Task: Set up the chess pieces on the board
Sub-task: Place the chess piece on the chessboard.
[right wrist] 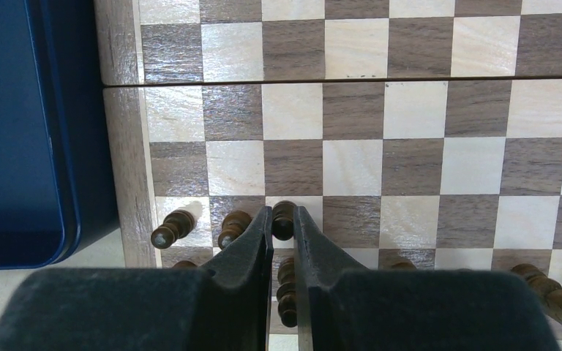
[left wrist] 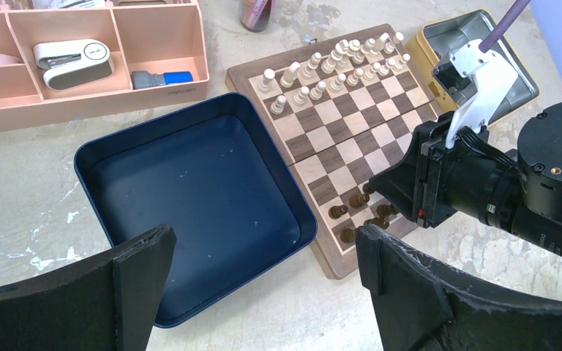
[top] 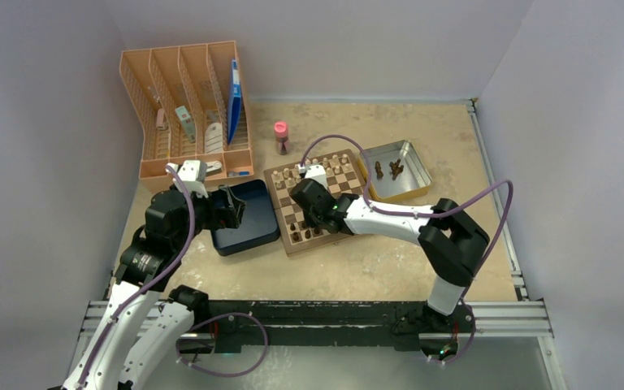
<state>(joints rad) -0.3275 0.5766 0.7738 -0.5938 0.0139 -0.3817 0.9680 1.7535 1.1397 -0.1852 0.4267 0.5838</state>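
Note:
The board (top: 343, 185) lies mid-table, and the right wrist view looks straight down on it (right wrist: 351, 110). My right gripper (right wrist: 284, 213) is shut on a dark brown chess piece (right wrist: 283, 221), a pawn, over the second row near the board's left edge. Two more dark pawns (right wrist: 173, 227) stand left of it, and another dark piece (right wrist: 287, 289) shows between the fingers in front of it. Several dark pieces (left wrist: 358, 199) cluster at the board's near corner. My left gripper (left wrist: 265, 238) hangs open and empty over the near rim of the dark blue box (left wrist: 88, 157).
Cream pieces (left wrist: 336, 62) fill the board's far rows. A metal tin (top: 413, 158) right of the board holds several dark pieces (top: 396, 168). A pink bottle (top: 281, 136) stands behind the board. An orange organizer (top: 187, 106) sits at the back left.

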